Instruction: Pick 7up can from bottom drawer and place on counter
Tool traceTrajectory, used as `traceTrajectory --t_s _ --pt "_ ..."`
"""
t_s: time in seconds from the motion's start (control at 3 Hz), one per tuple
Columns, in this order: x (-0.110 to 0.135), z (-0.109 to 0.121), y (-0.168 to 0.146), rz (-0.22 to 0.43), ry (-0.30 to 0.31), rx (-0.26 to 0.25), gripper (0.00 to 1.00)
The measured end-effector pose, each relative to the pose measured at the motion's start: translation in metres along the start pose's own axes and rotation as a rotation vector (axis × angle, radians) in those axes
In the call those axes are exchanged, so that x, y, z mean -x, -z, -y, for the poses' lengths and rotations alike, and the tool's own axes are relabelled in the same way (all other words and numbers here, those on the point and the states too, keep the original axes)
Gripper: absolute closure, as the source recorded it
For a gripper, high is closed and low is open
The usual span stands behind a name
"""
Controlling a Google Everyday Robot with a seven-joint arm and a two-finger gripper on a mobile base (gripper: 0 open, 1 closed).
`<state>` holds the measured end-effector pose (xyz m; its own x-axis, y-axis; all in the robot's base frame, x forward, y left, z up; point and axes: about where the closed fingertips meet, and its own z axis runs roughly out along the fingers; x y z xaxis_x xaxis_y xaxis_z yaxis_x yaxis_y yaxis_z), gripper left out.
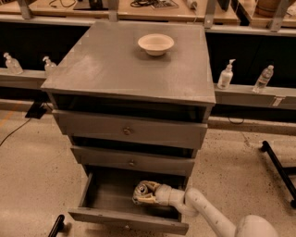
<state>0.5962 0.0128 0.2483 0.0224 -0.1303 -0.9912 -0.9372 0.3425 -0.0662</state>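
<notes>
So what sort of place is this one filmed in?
Probably a lab or workshop: wooden workbenches with cables behind, pump bottles on a ledge, speckled floor. The end effector is in the bottom drawer, at the can.

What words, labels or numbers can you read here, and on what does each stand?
None can be read.
Can, at the gripper in the bottom drawer: print too blurred.
Pump bottle and water bottle on the ledge: labels too small.
White tag on the ledge: blurred.
</notes>
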Motion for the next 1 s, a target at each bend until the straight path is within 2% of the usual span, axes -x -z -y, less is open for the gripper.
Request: traceTrajectory --t_s 0.33,0.67,1.0 --pt "0.032 -0.010 0.028 0.023 0.055 0.072 1.00" --pt "0.065 -0.028 0.069 0.020 0.121 0.182 1.00" --pt "0.112 -0.044 0.110 0.055 0.222 0.258 1.00"
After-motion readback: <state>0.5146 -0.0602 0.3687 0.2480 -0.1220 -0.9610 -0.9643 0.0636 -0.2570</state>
